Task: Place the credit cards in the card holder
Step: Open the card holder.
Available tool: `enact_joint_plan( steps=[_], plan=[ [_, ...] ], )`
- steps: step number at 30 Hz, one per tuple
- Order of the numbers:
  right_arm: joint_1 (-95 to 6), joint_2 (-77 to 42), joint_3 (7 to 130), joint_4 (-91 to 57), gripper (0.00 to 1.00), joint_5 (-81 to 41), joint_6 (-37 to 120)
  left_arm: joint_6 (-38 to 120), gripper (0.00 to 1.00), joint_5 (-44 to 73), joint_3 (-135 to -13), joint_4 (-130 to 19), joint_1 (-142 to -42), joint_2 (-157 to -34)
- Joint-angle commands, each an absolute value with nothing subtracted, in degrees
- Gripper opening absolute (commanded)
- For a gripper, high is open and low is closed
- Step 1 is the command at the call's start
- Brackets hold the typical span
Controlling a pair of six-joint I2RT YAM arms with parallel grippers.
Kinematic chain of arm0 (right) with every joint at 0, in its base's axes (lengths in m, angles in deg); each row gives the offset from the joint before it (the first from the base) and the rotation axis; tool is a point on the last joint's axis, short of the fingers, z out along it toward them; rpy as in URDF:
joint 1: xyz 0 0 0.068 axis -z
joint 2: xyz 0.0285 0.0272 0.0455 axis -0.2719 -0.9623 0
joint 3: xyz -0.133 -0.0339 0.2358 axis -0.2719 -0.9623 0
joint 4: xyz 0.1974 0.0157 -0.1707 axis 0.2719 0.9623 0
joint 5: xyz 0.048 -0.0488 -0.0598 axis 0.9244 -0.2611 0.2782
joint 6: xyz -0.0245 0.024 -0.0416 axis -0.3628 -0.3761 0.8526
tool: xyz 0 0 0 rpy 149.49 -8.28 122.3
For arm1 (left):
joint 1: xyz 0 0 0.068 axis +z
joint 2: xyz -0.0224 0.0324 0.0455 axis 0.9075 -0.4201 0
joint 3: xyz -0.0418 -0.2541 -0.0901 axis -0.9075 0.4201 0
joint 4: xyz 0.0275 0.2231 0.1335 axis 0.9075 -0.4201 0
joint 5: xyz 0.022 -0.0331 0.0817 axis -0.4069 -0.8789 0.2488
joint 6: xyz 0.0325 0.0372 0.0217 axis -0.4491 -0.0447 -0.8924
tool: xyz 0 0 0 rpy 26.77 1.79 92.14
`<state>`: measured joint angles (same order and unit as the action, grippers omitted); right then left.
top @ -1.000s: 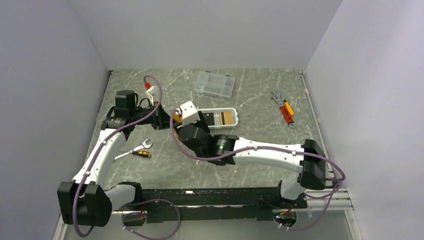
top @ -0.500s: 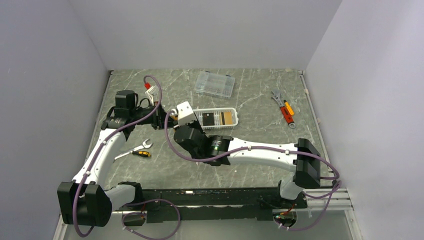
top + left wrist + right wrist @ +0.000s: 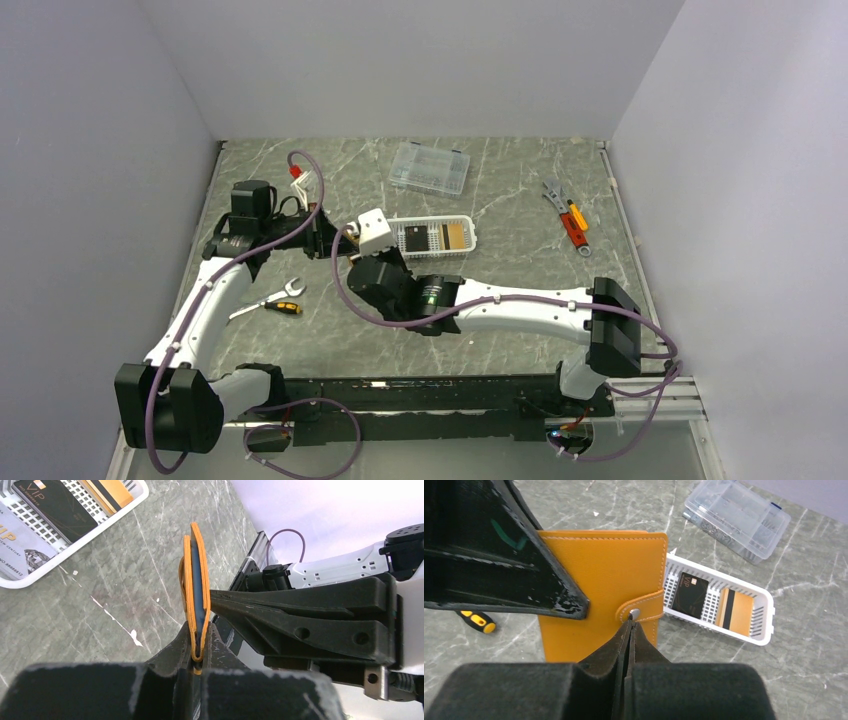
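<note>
My left gripper (image 3: 198, 640) is shut on the left edge of the orange card holder (image 3: 192, 580), holding it upright above the table. The card holder (image 3: 599, 580) is closed, and a blue edge shows inside it in the left wrist view. My right gripper (image 3: 630, 625) is shut with its tips touching the snap button on the strap; nothing shows between its jaws. The credit cards lie in the white basket (image 3: 769, 625): a black one (image 3: 690, 595), a gold one (image 3: 735, 612) and a grey-white one (image 3: 15, 545). From above both grippers meet at the holder (image 3: 349, 236).
A clear compartment box (image 3: 430, 168) stands at the back of the table. An orange-handled wrench (image 3: 568, 225) lies at the right. A small yellow-and-black screwdriver (image 3: 270, 303) lies beside the left arm. Grey walls enclose the table on three sides.
My right gripper has closed from open to shut at the card holder's snap. The left gripper and the holder have stayed still.
</note>
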<state>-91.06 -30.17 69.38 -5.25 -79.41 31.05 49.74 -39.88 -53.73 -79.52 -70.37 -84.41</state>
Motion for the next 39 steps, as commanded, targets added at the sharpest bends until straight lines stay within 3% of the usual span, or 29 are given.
enact_joint_plan(
  steps=[1, 9, 15, 16, 21, 24, 26, 31, 39],
  plan=[
    [-88.97, -28.35, 68.06, -3.43, 0.0, -84.97, 31.08, 49.88, 0.0, -43.74, -55.03, -79.71, -70.43, -82.76],
    [-87.32, -25.2, 65.88, -8.0, 0.0, -86.74, 32.43, 50.31, 0.0, -44.49, -54.84, -79.24, -70.43, -82.96],
    [-86.5, -21.78, 62.05, -10.74, 0.0, -77.73, 34.51, 49.85, 0.0, -44.37, -54.98, -79.64, -70.43, -82.83],
    [-86.56, -20.39, 60.09, -12.19, 0.04, -76.61, 36.17, 49.92, 0.0, -44.34, -55.05, -79.68, -70.43, -82.88],
    [-87.59, -10.07, 44.23, -28.41, 0.42, -70.36, 47.61, 50.25, 0.0, -44.11, -54.71, -79.12, -70.43, -82.94],
    [-87.53, -6.41, 40.43, -33.05, 0.74, -67.98, 51.79, 50.2, 0.0, -43.89, -54.64, -79.18, -70.43, -82.82],
    [-87.58, -5.92, 40.79, -33.01, 0.87, -66.64, 53.6, 50.16, 0.0, -43.9, -54.83, -79.35, -70.43, -82.96],
    [-87.63, -5.14, 42.53, -34.02, 0.89, -63.25, 57.01, 50.34, 0.0, -43.96, -54.7, -79.19, -70.43, -83.41],
    [-91.0, -10.61, 46.43, -35.39, 0.82, -63.5, 63.6, 51.17, 0.0, -44.94, -54.62, -78.42, -70.43, -83.59]
  ],
)
